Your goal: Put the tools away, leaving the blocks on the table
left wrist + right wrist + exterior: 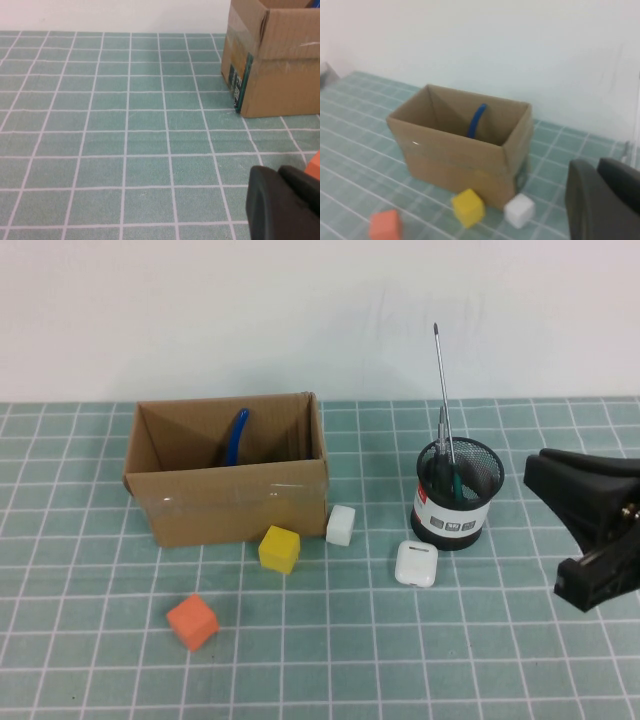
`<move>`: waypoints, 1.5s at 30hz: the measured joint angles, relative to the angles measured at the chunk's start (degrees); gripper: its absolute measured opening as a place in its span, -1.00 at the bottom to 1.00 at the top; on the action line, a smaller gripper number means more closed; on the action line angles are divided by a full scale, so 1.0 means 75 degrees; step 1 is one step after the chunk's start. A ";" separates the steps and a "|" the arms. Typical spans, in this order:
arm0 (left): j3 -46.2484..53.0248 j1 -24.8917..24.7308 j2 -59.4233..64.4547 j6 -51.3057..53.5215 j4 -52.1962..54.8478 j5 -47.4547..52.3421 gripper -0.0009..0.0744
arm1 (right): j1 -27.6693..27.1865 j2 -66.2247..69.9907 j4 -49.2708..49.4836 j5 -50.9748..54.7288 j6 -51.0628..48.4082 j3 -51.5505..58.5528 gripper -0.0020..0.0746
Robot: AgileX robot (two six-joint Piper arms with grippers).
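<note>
At the table's right edge, the right gripper point(600, 530) hangs closed, empty, near the mesh cup point(458, 492). Left gripper point(282, 202) closed over gridded mat point(125, 150).

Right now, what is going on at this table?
The tools look already put away: the pliers stand in the box, two screwdrivers in the mesh cup. Three blocks and an earbud case lie on the mat. The right tool hovers shut and empty beside the cup; the left tool is shut, low over the mat.
</note>
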 joint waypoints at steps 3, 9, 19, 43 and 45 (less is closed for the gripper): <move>0.0000 0.0000 0.0000 0.0000 0.0000 0.0000 -0.98 | -0.0600 -0.0309 -0.0032 -0.0024 -0.0050 0.0229 -0.96; 0.0000 0.0000 0.0000 0.0000 0.0000 0.0000 -0.98 | -0.3440 -0.1816 -0.0063 0.0424 -0.0128 0.1658 -0.96; 0.0000 0.0000 0.0000 0.0000 0.0000 0.0000 -0.98 | -0.5454 -0.5642 0.0000 0.0129 -0.0627 0.4580 -0.96; 0.0000 0.0000 0.0000 0.0000 0.0000 0.0000 -0.98 | -0.5469 -0.6570 -0.3069 0.3059 0.2386 0.4789 -0.96; 0.0000 0.0000 0.0000 0.0000 0.0000 0.0000 -0.98 | -0.5469 -0.6570 -0.3132 0.3059 0.2267 0.4789 -0.96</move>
